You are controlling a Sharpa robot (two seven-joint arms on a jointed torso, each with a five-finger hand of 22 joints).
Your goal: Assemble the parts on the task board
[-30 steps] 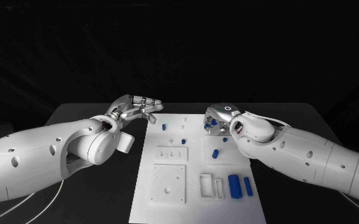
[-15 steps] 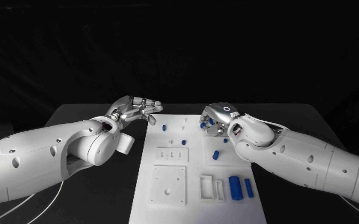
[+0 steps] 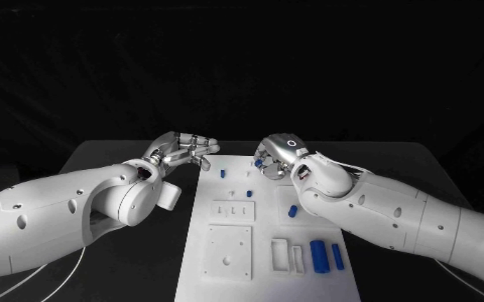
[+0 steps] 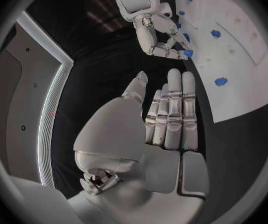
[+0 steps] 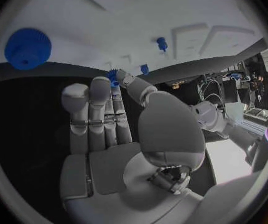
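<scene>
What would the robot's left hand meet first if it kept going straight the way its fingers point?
Probably the right hand, which holds a small blue part at the far end of the white board. The left hand points towards it across bare table; depth is unclear.

Task board (image 3: 264,260): white, matt, looks like smooth plastic; the shallow raised blocks on it have the same finish.

Parts: blue, smooth, plastic-looking, slight sheen. Two blue cylinders (image 3: 319,255) near the board's close edge look even and unmarked. A blue gear (image 5: 27,48) in the right wrist view has a finely toothed rim.

Table (image 3: 121,159): black, matt, flat finish.

Left hand (image 3: 185,149): silver metal, brushed to satin, with bright highlights along the fingers (image 4: 174,104).

Right hand (image 3: 274,155): same silver metal; smooth satin segments with darker seams.

Arm shells (image 3: 70,207): white, glossy, hard plastic, smooth, with small dark screw recesses.
</scene>
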